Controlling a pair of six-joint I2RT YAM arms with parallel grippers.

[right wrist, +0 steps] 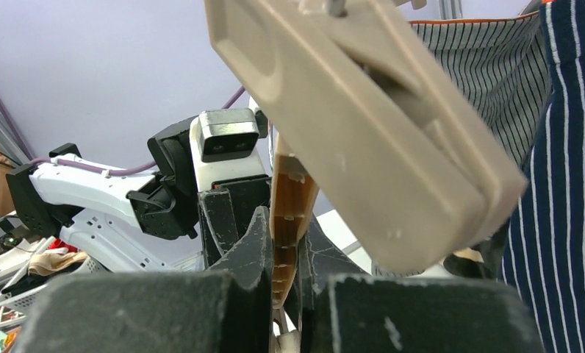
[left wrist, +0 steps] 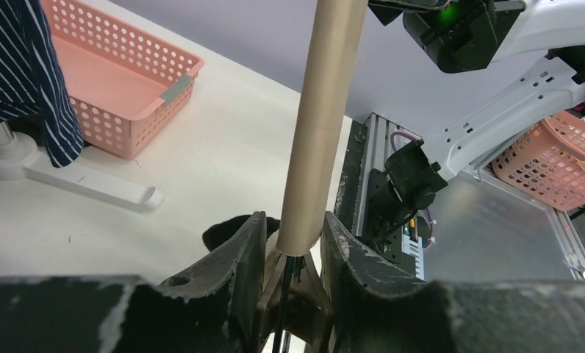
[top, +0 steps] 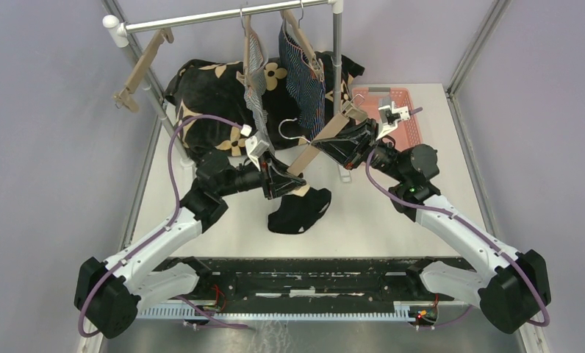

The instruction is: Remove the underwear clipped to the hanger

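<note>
Tan wooden clip hanger: held over the white table. Left gripper fingers pinch its bar; right gripper fingers pinch its middle, by the hook.
Plain black brief: on the table beneath, apparently freed.
Grey-white striped brief, navy striped brief: clipped up on the metal rail.
Handling: move both arms together, keeping the hanger clear of the hanging briefs.

Hung briefs sit behind the hanger, a loose brief before it.
</note>
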